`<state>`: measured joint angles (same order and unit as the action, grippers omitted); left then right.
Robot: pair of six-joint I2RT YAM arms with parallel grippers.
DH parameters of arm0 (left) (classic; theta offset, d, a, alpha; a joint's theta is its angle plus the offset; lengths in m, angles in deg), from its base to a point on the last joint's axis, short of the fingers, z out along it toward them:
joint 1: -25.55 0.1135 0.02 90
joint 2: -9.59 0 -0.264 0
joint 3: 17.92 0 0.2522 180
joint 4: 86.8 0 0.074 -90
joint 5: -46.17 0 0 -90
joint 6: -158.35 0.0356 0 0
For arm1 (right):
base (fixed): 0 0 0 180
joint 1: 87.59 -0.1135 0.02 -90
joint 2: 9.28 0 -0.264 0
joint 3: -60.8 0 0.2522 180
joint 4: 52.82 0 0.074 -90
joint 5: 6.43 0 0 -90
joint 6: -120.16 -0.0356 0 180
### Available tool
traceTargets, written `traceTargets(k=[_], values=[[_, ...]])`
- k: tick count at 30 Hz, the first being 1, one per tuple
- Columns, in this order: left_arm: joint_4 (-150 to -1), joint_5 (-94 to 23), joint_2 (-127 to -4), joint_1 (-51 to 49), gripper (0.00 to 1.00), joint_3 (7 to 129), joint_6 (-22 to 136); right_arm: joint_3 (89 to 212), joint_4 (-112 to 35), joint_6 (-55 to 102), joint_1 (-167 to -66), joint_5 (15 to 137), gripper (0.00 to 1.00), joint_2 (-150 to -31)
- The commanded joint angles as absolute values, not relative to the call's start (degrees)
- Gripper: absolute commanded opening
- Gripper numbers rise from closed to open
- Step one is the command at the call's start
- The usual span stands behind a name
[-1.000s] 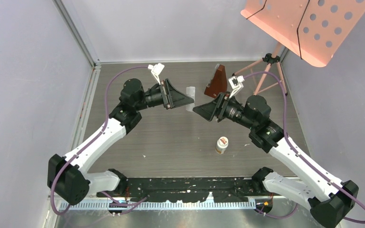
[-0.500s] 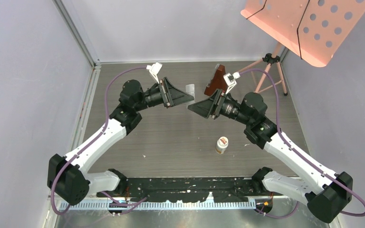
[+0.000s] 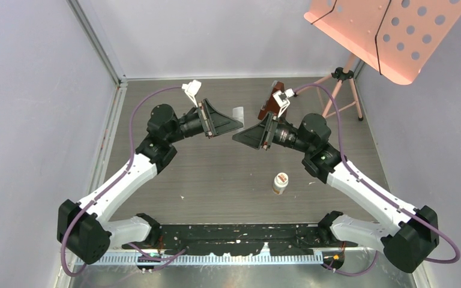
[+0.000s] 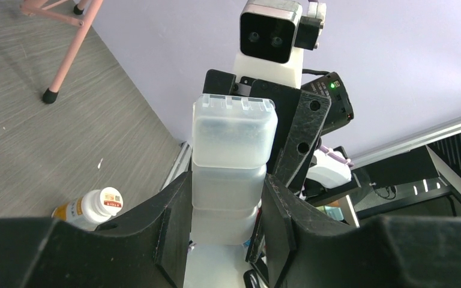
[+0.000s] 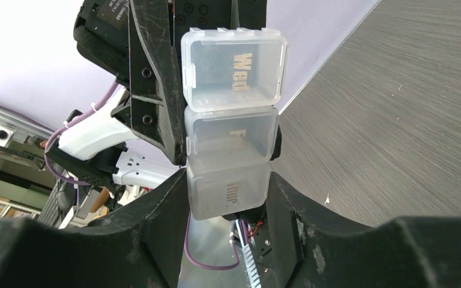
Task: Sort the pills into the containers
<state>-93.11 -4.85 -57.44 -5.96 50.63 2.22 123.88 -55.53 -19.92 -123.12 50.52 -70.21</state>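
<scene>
Clear containers (image 4: 233, 171), seemingly between raised jaws

Pill bottle (image 3: 281, 183) and brown block (image 3: 266, 111) obstruct the table's (image 3: 216, 174) right half

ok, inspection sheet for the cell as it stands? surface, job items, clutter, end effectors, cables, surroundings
Surface: grey wood-grain table, a few pale specks; black tape along the near edge.
Job's things: clear three-compartment pill box held above the table between the arms, lids marked Wed, Fri, Thur; pills: nothing seen.
Clutter: white pill bottle on the table, apart from both arms; brown wedge at the back.
End effectors: left end effector shut on one end of the box; right end effector flanks the same end, grip uncertain.
Cables: purple cable along each arm.
Surroundings: pink stand back right; plain walls.
</scene>
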Motion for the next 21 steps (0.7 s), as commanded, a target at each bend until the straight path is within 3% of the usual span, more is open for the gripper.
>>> traceTargets(k=[1, 4, 6, 10, 11, 13, 18, 21], values=[[-95.8, -4.7, -55.8, -5.9, 0.01, 50.1, 1.5, 127.0, -61.3, -20.6, -123.4, 47.8, 0.49, -72.2], [-95.5, -5.1, -56.1, -5.8, 0.05, 50.2, 1.6, 128.8, -60.7, -20.8, -123.4, 45.8, 0.33, -74.7], [-94.9, -5.6, -56.1, -5.5, 0.16, 50.3, 2.3, 130.0, -58.9, -20.2, -123.4, 44.9, 0.26, -75.5], [-91.0, -7.8, -54.8, -4.5, 0.72, 50.6, 6.2, 132.2, -50.4, -13.5, -123.4, 47.3, 0.23, -75.2], [-89.0, -8.8, -54.2, -4.4, 0.83, 50.7, 8.2, 133.2, -47.1, -10.5, -123.4, 48.2, 0.22, -75.1], [-84.7, -10.9, -53.3, -4.4, 0.96, 51.6, 13.7, 134.4, -43.9, -6.2, -123.4, 49.0, 0.22, -75.2], [-65.8, -21.4, -51.7, -3.6, 0.99, 56.5, 27.2, 137.3, -34.7, 11.7, -126.6, 59.2, 0.24, -77.0], [-62.3, -24.4, -50.4, -2.7, 0.99, 56.8, 30.5, 140.7, -29.5, 16.9, -129.6, 69.8, 0.24, -80.7]])
